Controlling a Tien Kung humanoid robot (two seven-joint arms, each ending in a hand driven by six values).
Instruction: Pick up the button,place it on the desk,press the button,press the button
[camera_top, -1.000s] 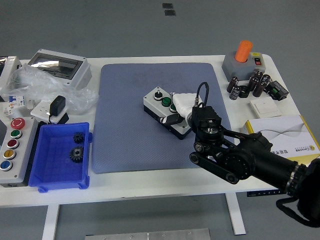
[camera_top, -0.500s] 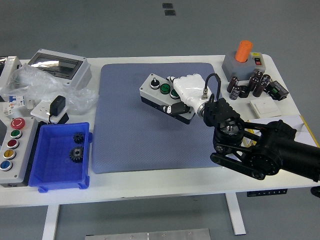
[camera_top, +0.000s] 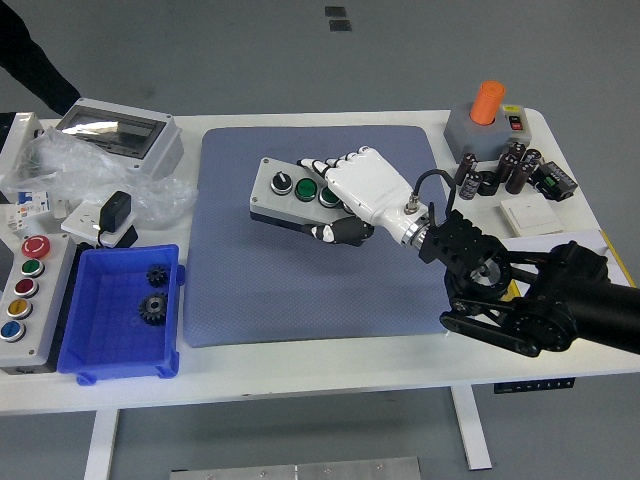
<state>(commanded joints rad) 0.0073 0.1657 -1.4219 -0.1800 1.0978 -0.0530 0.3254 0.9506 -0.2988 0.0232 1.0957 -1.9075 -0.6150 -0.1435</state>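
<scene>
Head view: button box (camera_top: 300, 193) carried in the right hand (camera_top: 362, 190), placing step in progress.

The right hand's white fingers (camera_top: 322, 166) were closed over the right end of the grey button box, thumb curled under its near edge, pinching it between them. The box sat tilted above the blue mat (camera_top: 300, 290) on the white counter (camera_top: 330, 365), its left end free; whether it touched the mat could not be told. Judged step: setting the box down. The next move would call for lowering it flat, releasing, then pressing a button. Left hand out of view.
</scene>
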